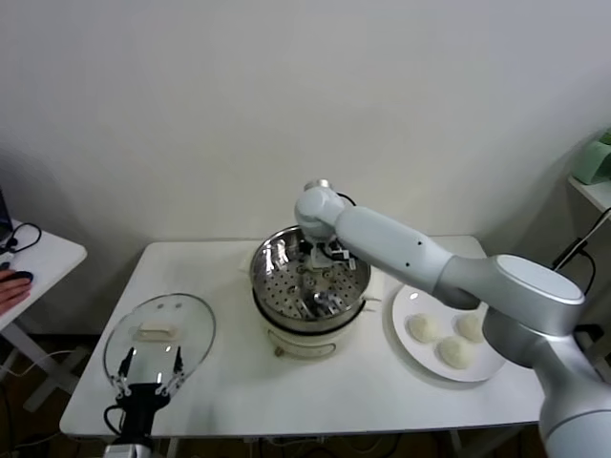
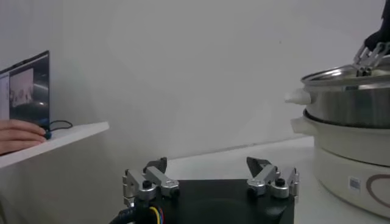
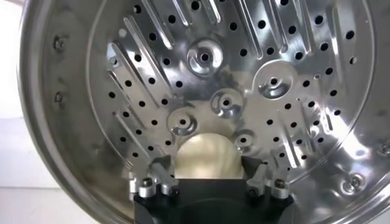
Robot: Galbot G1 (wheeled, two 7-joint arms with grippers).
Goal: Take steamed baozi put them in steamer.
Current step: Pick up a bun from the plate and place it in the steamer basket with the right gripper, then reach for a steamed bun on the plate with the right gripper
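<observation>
The steamer [image 1: 262,279] stands mid-table on its white pot base, and also shows in the left wrist view [image 2: 350,106]. My right gripper [image 1: 321,261] reaches down inside it. In the right wrist view the right gripper [image 3: 207,173] is open around one cream-white baozi [image 3: 206,155], which rests on the perforated steel bottom [image 3: 244,67]. Three more baozi [image 1: 421,327] [image 1: 469,325] [image 1: 455,352] lie on the white plate [image 1: 400,313] to the right of the steamer. My left gripper [image 1: 150,367] [image 2: 210,173] is open, empty and parked at the table's front left.
The glass lid [image 1: 162,329] lies flat on the white table [image 1: 239,382] just beyond the left gripper. A side table [image 1: 38,258] with a person's hand [image 1: 10,286] stands at the far left. A shelf with a green object [image 1: 597,162] is at the far right.
</observation>
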